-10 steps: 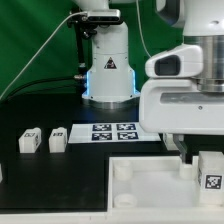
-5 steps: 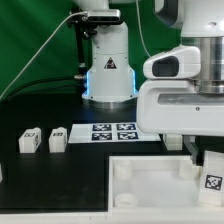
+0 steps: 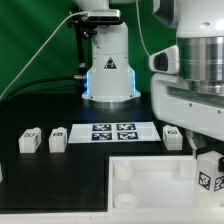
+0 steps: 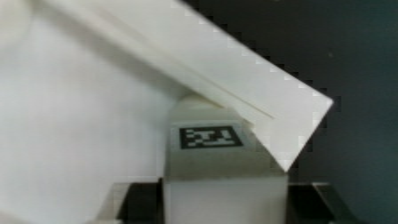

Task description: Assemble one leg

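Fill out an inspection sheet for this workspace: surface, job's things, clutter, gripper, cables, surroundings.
Surface: black table; the marker board lies flat on it.
Job's things: held leg upright over the white panel; two loose legs at the exterior view's left, another beside the marker board.
Clutter: nothing seen.
Gripper: gripper shut on the held leg.
Cables: one cable curves down to the arm's base.
Surroundings: green backdrop.

The frame edge crops the hand and the leg (image 3: 208,178).
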